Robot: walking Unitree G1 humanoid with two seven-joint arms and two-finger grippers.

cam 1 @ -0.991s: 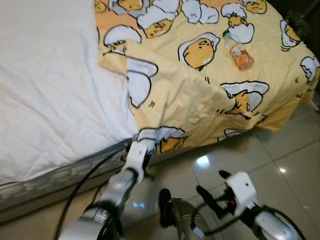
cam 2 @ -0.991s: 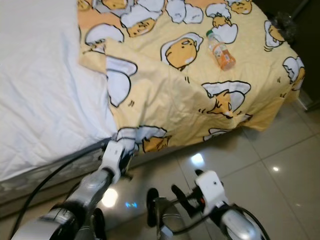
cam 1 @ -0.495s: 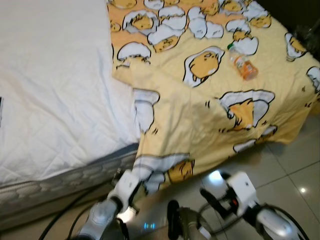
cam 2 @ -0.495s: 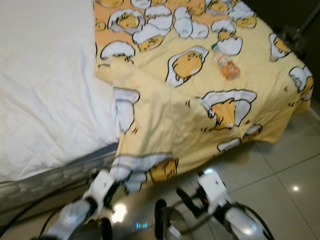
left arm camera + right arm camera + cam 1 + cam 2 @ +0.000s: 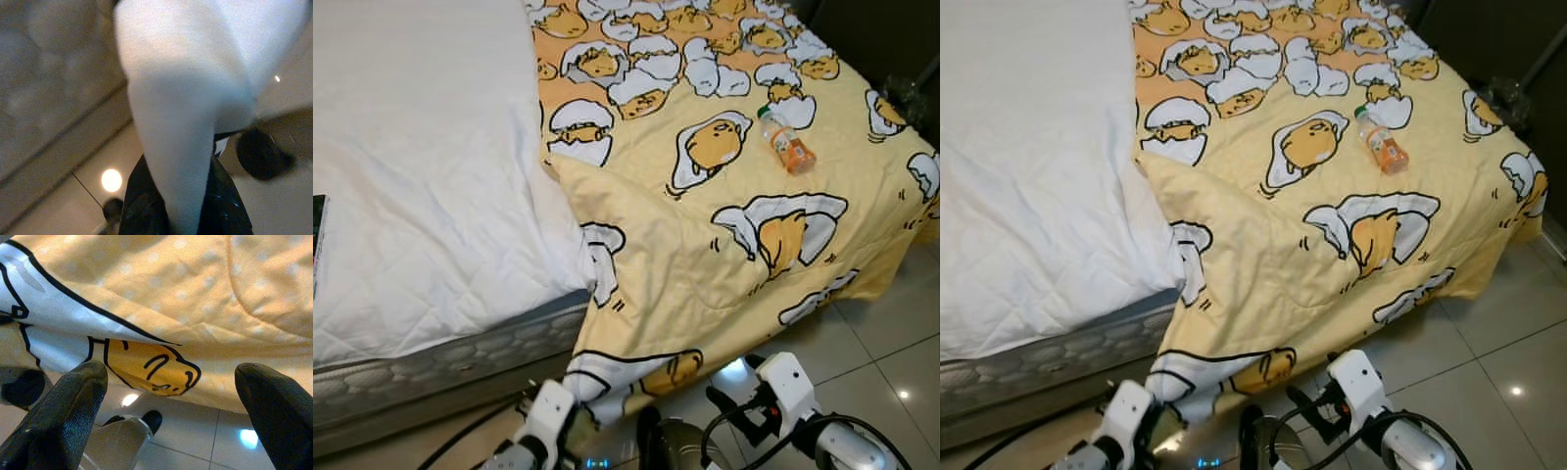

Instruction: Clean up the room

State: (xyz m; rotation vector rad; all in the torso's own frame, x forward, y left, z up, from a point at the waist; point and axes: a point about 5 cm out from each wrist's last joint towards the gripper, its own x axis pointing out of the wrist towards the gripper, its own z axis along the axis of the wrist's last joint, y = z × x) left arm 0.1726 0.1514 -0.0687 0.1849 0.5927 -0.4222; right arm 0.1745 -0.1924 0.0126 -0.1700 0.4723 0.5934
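You are clamping the left hand (image 5: pixel 181 205) on the hanging hem of the blanket (image 5: pixel 724 245) below the bed's (image 5: pixel 421 196) near edge, so be lifting it level toward the bed's bare white end; the right hand (image 5: pixel 171 411) is hanging open beside the hem. I am counting one blanket, one bottle (image 5: pixel 783 142) lying near the bed's far edge, two hands.

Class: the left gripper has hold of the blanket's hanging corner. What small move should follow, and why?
Probably lift the left gripper, shut on the blanket corner, up toward the bed: that corner droops off the bed's side and the white mattress lies uncovered.
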